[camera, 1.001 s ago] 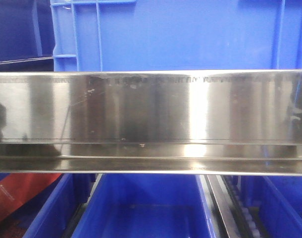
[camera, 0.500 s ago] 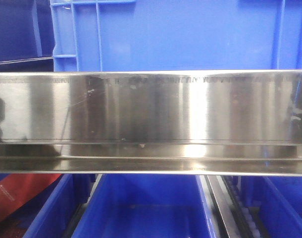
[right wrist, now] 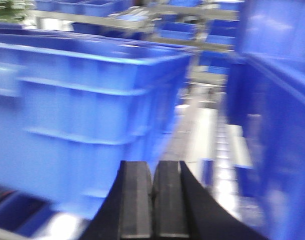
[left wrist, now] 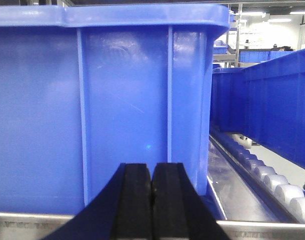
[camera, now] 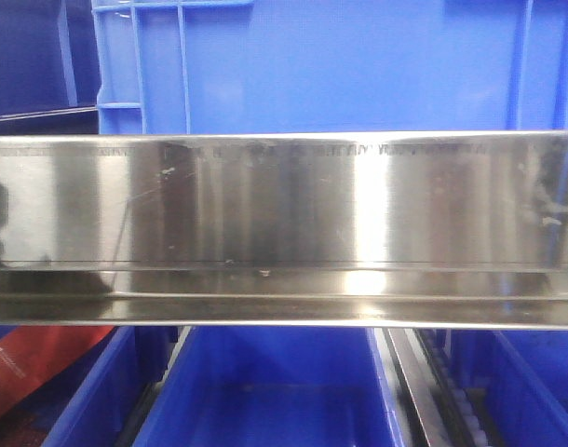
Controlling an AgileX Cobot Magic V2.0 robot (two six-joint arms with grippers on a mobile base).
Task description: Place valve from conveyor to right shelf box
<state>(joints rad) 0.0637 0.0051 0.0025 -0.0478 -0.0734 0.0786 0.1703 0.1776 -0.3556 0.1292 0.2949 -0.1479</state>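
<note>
The valve and the conveyor are out of view in every frame. My left gripper [left wrist: 152, 172] is shut with nothing between its black pads, facing the ribbed wall of a blue shelf box [left wrist: 117, 100] close ahead. My right gripper [right wrist: 153, 170] is also shut and holds nothing; its view is motion-blurred, with a large blue box [right wrist: 87, 95] to its left. The front view shows neither gripper.
A steel shelf rail [camera: 284, 223] spans the front view, with a blue crate [camera: 340, 65] above and open blue bins [camera: 275, 391] below. Roller tracks [left wrist: 272, 175] run to the right of the left gripper. More blue boxes [right wrist: 277, 100] stand at the right of the right wrist view.
The front view has shifted very slightly; the crate above the rail sits a touch further left. Nothing else visibly differs.
</note>
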